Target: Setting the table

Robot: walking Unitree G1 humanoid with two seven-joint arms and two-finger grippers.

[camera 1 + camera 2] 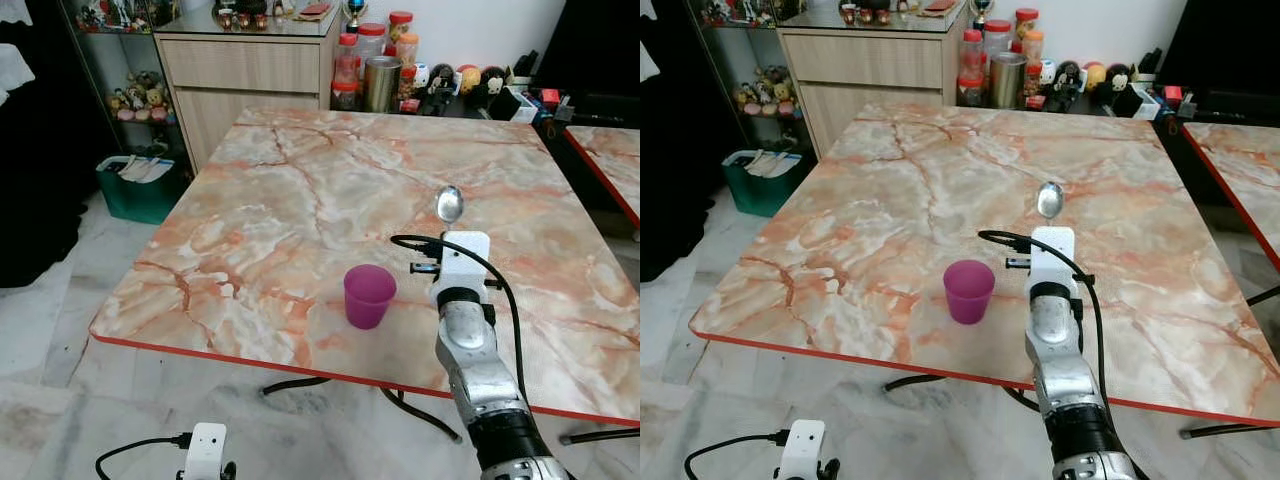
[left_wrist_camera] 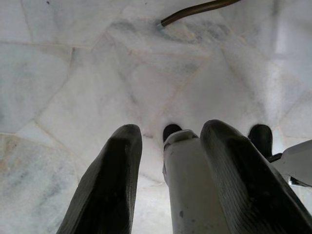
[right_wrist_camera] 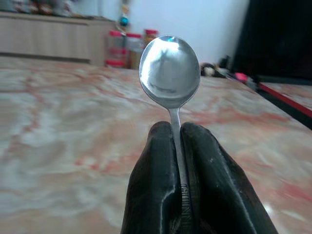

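Jaws clamped on the spoon (image 3: 170,73) handle, the right gripper (image 3: 178,146) holds it bowl-up above the table (image 1: 280,200), right of the purple cup (image 1: 369,295). Next, probably lowering it beside that cup. The left gripper (image 2: 170,161) hangs idle, fingers apart.

Orange-veined marble table (image 1: 300,190) with red edge, magenta cup (image 1: 369,295), silver spoon (image 3: 170,73), teal bin (image 1: 138,190).

A purple cup (image 1: 369,295) stands on the marble table (image 1: 300,190), just left of a raised spoon (image 1: 449,204).
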